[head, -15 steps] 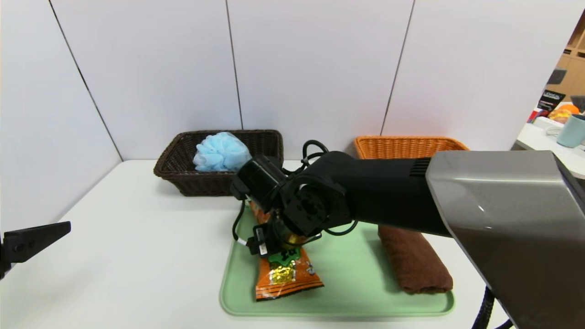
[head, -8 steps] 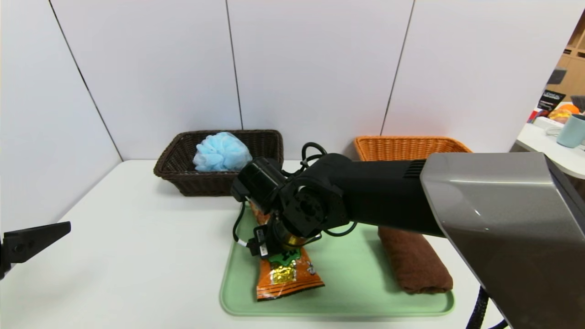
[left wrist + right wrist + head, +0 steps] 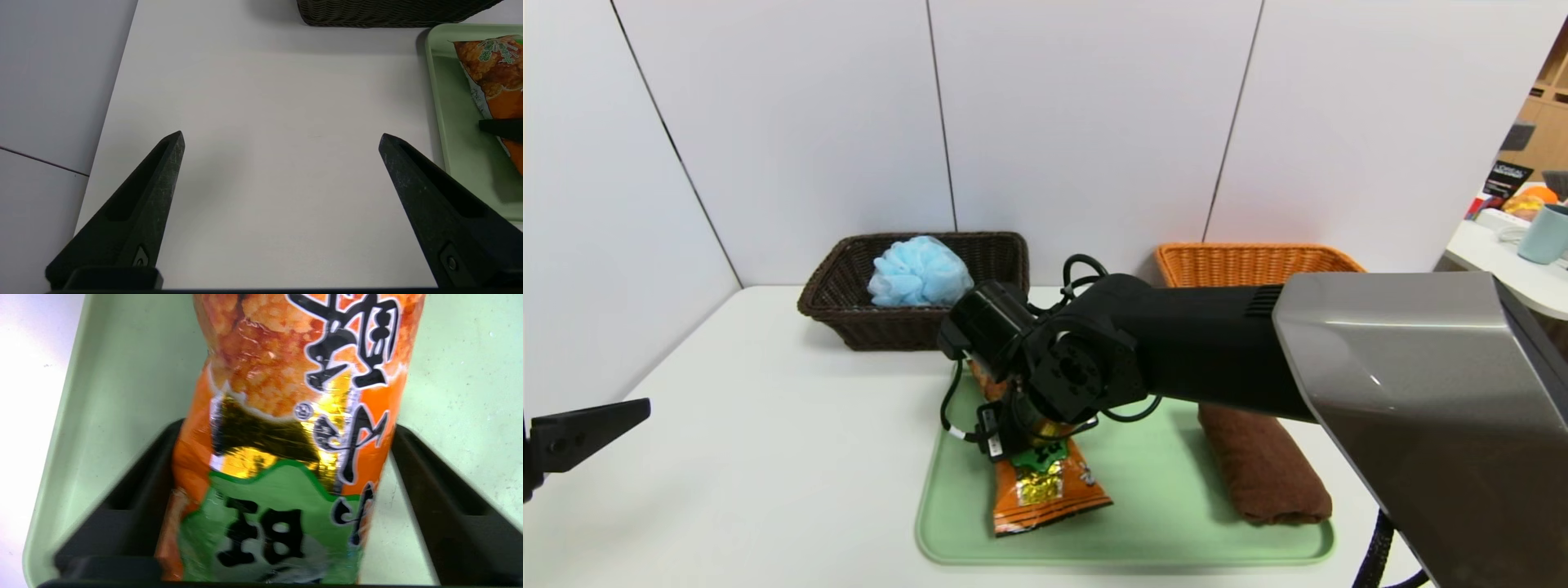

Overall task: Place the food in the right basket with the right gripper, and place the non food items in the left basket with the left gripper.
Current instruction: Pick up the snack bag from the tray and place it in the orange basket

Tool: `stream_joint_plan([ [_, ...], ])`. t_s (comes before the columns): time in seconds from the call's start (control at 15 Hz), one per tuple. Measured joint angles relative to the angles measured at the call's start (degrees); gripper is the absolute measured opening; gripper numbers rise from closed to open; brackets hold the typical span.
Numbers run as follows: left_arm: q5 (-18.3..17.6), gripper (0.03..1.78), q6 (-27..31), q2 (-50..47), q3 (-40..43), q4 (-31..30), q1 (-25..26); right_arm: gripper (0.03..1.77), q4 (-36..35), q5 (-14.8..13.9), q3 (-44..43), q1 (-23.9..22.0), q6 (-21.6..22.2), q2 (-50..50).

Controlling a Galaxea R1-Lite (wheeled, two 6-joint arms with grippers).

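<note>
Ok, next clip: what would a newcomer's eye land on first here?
The right tool, its fingers closing on the orange snack bag on the green tray at centre. Then the blue bath pouf in the dark left basket, and the rolled brown towel at the tray's right end. The left tool hangs open over bare table.

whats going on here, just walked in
The robot is sorting things from a green tray into two baskets. Its right gripper is down over the tray with its fingers on either side of an orange snack bag, starting to close on it. A blue bath pouf already sits in the brown basket. A rolled brown towel lies on the tray. The left gripper hangs open over the bare table, idle.
</note>
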Motion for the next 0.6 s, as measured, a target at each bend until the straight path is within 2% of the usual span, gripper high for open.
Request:
stream_joint_plan([
  [0.2, 0.0, 1.69, 0.0, 0.0, 0.1, 0.0, 0.0, 1.04, 0.0, 0.0, 0.0, 0.0, -0.2, -0.1],
  [0.4, 0.0, 1.69, 0.0, 0.0, 0.1, 0.0, 0.0, 0.75, 0.0, 0.1, 0.0, 0.1, -0.7, -0.2],
  [0.47, 0.0, 1.69, 0.0, 0.0, 0.1, 0.0, 0.0, 0.54, 0.0, 0.0, 0.0, 0.1, -0.7, -0.3],
  [0.6, 0.0, 1.69, 0.0, 0.0, 0.1, 0.0, 0.0, 0.50, 0.0, 0.0, 0.0, 0.1, -0.9, -0.8],
])
